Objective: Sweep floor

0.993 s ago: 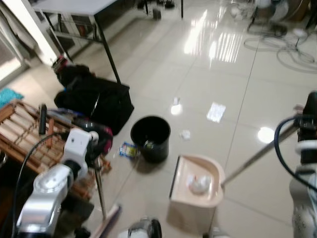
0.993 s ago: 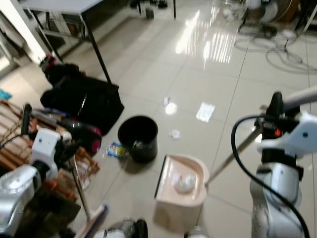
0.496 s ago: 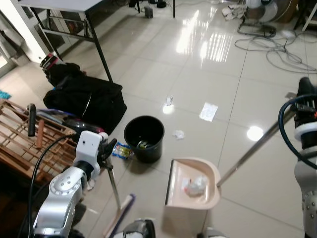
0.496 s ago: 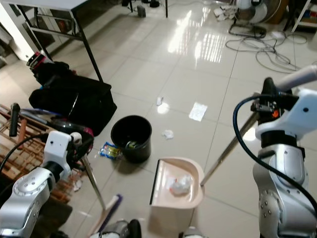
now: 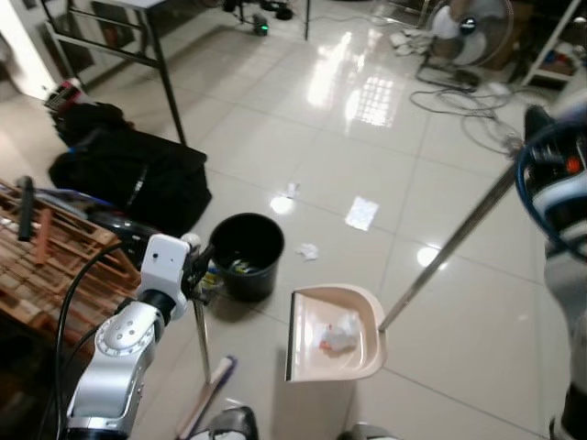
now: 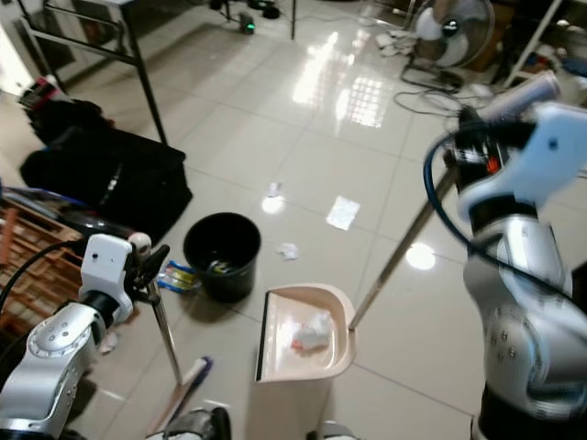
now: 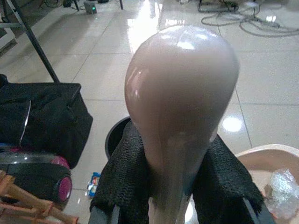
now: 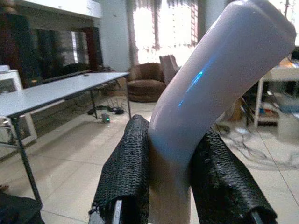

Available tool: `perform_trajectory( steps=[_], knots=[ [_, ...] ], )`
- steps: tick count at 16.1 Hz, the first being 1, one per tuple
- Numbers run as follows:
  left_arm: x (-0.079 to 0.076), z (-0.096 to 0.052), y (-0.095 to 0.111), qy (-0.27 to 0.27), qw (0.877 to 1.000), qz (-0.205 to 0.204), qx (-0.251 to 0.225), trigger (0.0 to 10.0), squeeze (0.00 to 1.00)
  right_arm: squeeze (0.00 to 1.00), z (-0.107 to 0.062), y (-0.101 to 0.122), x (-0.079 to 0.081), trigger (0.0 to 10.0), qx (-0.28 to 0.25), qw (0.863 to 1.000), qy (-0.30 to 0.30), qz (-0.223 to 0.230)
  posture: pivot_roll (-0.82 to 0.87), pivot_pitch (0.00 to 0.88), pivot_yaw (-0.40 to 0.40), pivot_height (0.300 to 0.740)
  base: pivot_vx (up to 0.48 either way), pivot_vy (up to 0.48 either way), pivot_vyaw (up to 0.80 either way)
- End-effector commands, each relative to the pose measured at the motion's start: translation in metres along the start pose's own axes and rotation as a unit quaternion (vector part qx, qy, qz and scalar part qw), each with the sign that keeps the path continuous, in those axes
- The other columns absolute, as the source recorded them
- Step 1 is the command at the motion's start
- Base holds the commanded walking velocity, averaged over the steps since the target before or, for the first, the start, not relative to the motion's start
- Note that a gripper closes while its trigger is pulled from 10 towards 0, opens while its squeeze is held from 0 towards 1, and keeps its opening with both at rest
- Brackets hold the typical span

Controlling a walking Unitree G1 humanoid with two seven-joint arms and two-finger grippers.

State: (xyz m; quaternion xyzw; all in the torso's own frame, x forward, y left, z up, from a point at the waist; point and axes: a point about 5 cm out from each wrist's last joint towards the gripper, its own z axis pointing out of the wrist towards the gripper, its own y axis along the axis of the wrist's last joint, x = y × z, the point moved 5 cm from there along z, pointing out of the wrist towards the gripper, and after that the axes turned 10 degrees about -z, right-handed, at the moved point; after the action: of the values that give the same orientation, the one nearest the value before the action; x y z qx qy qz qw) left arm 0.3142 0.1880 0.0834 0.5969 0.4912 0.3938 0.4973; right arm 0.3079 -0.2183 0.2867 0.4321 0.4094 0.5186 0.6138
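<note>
On glossy tile floor (image 5: pixel 303 119): left hand (image 7: pixel 173 186) clenched on broom handle (image 5: pixel 199 330), right hand (image 8: pixel 170 182) clenched on dustpan handle (image 5: pixel 449 240); best kept level, crumpled litter (image 5: pixel 337 332) toward black bin (image 5: pixel 245 257).

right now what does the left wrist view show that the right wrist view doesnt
Left wrist view alone: the left gripper shut on the broom handle, with the black bin, the black bag and the dustpan holding crumpled litter beyond it.

Right wrist view alone: the right gripper shut on the dustpan handle, with a long white table and an armchair by bright windows behind.

Shared: two black fingers clamped on a pale rounded handle end, over glossy floor tiles.
</note>
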Motion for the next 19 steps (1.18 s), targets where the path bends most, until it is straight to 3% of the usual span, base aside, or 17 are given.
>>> perform_trajectory(
  steps=[1, 4, 7, 11, 16, 19],
  knots=[
    [-0.003, 0.001, 0.012, 0.0, 1.0, 0.004, -0.028, 10.0, 0.0, 0.0, 0.003, 0.015, 0.002, 10.0, -0.018, 1.0, 0.012, -0.003, -0.14, 0.121, -0.12, 0.74, 0.0, 0.0, 0.0],
    [-0.007, -0.002, 0.015, 0.005, 0.999, -0.006, -0.034, 10.0, 0.0, 0.0, 0.012, 0.027, 0.006, 10.0, -0.024, 0.999, 0.028, 0.0, -0.14, 0.119, -0.123, 0.74, 0.0, 0.0, 0.0],
    [-0.016, -0.007, 0.016, -0.005, 0.999, 0.018, -0.043, 10.0, 0.0, 0.0, 0.018, 0.04, 0.006, 10.0, -0.042, 0.999, 0.028, 0.015, -0.13, 0.116, -0.073, 0.74, 0.0, 0.0, 0.0],
    [-0.021, -0.001, 0.028, -0.021, 0.998, 0.025, -0.061, 10.0, 0.0, 0.0, 0.018, 0.052, 0.0, 10.0, -0.061, 0.997, 0.025, 0.049, -0.14, 0.118, -0.01, 0.74, 0.0, 0.0, 0.0],
    [-0.023, 0.007, 0.026, -0.027, 0.998, 0.026, -0.056, 10.0, 0.0, 0.0, 0.027, 0.066, 0.005, 10.0, -0.07, 0.996, 0.047, 0.022, -0.15, 0.12, 0.011, 0.74, 0.24, 0.0, 0.0],
    [-0.024, 0.007, 0.022, -0.027, 0.998, 0.02, -0.05, 10.0, 0.0, 0.0, 0.033, 0.073, 0.007, 10.0, -0.076, 0.995, 0.054, 0.02, -0.14, 0.114, 0.007, 0.74, 0.309, 0.0, 0.8]
  ],
)
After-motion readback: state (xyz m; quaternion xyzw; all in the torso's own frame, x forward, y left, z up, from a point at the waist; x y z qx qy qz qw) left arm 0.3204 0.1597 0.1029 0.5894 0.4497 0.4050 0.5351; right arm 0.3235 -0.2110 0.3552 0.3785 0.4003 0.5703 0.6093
